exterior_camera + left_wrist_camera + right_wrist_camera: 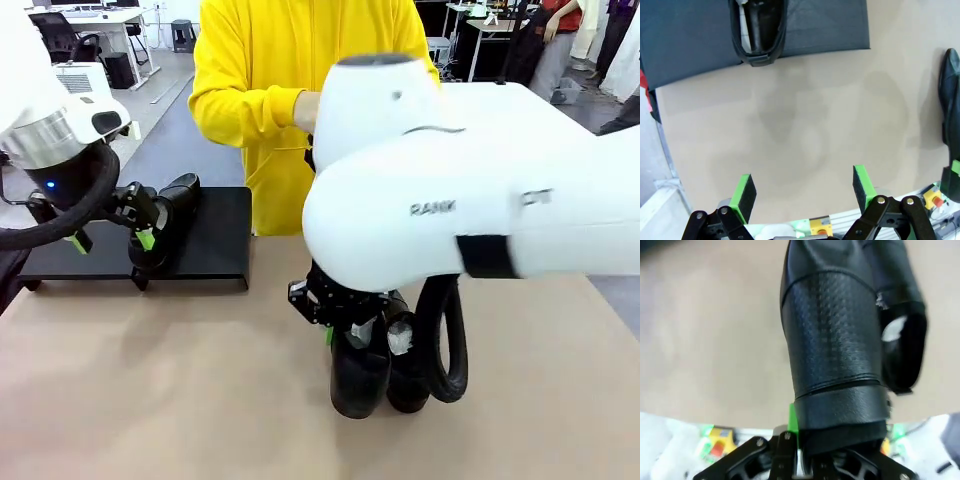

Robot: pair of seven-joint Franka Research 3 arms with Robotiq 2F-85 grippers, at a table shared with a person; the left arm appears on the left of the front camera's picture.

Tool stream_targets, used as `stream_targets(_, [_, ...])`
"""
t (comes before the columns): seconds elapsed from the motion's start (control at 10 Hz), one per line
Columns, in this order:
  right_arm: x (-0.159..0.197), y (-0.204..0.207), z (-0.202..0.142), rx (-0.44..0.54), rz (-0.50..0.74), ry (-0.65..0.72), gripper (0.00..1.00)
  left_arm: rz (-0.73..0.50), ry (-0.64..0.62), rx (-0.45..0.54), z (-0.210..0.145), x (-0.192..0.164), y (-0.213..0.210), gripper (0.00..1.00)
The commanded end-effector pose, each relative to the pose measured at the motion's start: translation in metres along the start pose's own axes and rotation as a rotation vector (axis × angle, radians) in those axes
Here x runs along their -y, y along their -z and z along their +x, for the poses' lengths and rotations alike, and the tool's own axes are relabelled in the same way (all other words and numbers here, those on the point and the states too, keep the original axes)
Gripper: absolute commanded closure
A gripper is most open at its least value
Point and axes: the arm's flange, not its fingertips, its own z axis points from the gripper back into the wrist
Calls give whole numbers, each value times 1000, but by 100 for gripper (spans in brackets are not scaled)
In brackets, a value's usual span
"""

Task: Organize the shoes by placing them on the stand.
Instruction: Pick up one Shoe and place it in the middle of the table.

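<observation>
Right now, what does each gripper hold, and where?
Right gripper pinches a glossy black leather dress shoe at its heel end; left gripper holds nothing.

Person in yellow top point(290, 90) behind tan table point(150, 380); office chair point(55, 35) beyond.

1. The left arm point(50, 140) comes in low, and the left gripper point(804, 187) hangs just in front of the stand point(215, 235), jaws spread wide and empty.
2. The right arm point(470, 200) reaches across well to the right of the stand, wrist turned down.
3. The right gripper point(345, 330) is clamped on the heel of a shoe point(832, 330).
</observation>
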Motion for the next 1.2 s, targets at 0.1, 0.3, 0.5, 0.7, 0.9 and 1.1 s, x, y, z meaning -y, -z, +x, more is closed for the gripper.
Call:
stream_targets(0.1, [-47, 6, 21, -3, -31, -12, 100, -2, 22, -7, 4, 4, 3, 0])
stream_targets(0.3, [-76, 27, 27, -51, -72, -47, 100, -2, 22, -7, 4, 4, 3, 0])
stream_targets(0.5, [-92, 49, 38, -109, -109, -51, 100, -2, 22, -7, 4, 4, 3, 0])
stream_targets(0.7, [-101, 69, 50, -207, -130, -55, 97, -2, 22, -7, 4, 4, 3, 0])
stream_targets(0.9, [-100, 86, 54, -292, -148, -54, 76, -2, 22, -7, 4, 4, 3, 0])
stream_targets(1.1, [-98, 93, 53, -326, -158, -60, 47, -2, 22, -7, 4, 4, 3, 0])
